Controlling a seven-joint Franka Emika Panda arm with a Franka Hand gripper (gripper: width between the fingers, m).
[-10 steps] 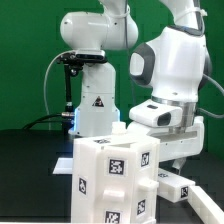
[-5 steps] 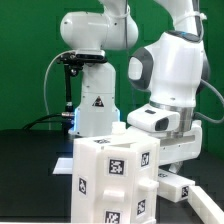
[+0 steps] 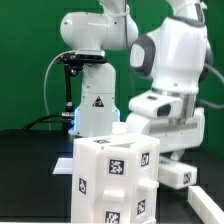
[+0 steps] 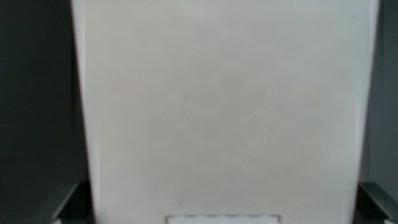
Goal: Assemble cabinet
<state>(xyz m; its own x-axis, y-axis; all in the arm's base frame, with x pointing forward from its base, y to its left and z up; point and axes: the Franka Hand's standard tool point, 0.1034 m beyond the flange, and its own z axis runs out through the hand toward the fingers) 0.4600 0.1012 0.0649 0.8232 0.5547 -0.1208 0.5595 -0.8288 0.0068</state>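
The white cabinet body [image 3: 115, 180], a box with black-and-white tags on its faces, stands at the front of the exterior view. My gripper [image 3: 166, 157] hangs just behind its right upper corner and is partly hidden by it. In the wrist view a flat white cabinet panel [image 4: 222, 100] fills the space between my two dark fingers [image 4: 68, 205]. My gripper [image 4: 228, 212] is shut on it. The panel's tagged end [image 3: 176, 175] shows under the hand in the exterior view, off the table.
A second white robot arm on a base [image 3: 95, 100] stands behind the cabinet against the green backdrop. A dark stand with cables [image 3: 68, 85] is at its left. The black table [image 3: 35, 170] stretches to the exterior view's left.
My arm and hand have risen. The tagged panel end at the right has come up off the table with the hand.
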